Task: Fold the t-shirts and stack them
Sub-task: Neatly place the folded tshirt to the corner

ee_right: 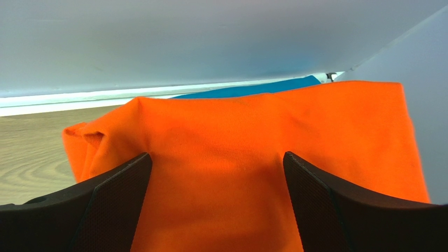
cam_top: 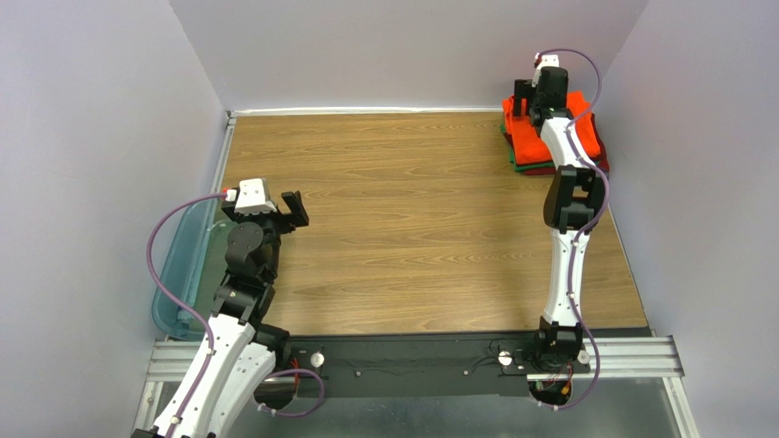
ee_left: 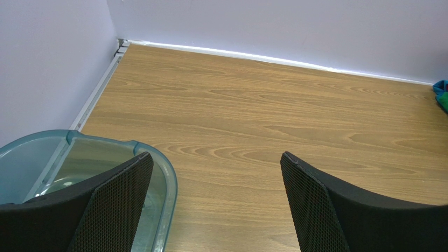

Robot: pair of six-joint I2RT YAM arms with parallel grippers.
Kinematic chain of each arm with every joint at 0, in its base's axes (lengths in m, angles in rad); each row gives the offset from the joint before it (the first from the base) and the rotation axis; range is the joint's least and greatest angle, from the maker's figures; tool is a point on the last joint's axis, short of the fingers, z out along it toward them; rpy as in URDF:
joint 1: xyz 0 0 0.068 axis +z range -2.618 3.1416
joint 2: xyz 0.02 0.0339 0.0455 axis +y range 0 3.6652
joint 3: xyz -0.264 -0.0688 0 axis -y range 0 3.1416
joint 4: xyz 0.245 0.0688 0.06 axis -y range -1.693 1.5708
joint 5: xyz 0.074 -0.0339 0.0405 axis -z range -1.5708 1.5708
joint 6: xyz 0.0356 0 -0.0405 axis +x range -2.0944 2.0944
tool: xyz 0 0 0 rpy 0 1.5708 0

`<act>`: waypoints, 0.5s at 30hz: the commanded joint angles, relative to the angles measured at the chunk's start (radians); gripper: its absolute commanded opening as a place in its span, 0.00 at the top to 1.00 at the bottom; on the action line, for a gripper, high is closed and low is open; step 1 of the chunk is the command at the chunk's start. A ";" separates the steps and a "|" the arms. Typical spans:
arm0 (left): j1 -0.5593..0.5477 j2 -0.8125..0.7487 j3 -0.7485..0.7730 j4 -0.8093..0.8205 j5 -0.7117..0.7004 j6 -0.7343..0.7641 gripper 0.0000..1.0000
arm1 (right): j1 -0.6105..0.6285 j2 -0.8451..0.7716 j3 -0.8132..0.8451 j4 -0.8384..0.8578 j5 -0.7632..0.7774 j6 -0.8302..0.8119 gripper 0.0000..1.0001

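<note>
While the right pincer (ee_right: 215, 157) gapes, orange tee (ee_right: 226, 118) lies beneath.

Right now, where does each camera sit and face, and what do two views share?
Top external: above and behind both arms, which show, looking down on the wooden table.
Left wrist: faces the far wall over the table; open left gripper shows.
Right wrist: close over the bright orange cloth t-shirt; open right gripper shows.
Shared: top and left wrist see the translucent blue-grey plastic bin.
</note>
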 commanded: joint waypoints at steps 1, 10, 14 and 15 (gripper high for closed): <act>-0.004 -0.013 0.002 0.011 0.006 -0.009 0.02 | -0.005 -0.151 -0.027 -0.017 -0.012 0.030 0.00; -0.004 -0.033 0.039 -0.036 -0.021 -0.049 0.02 | -0.005 -0.655 -0.578 -0.017 0.038 0.283 0.00; -0.004 -0.042 0.040 -0.036 0.009 -0.040 0.02 | -0.005 -0.883 -0.815 -0.017 0.038 0.428 0.00; -0.004 -0.043 0.043 -0.036 0.007 -0.046 0.02 | -0.005 -0.922 -0.911 -0.017 0.020 0.442 0.00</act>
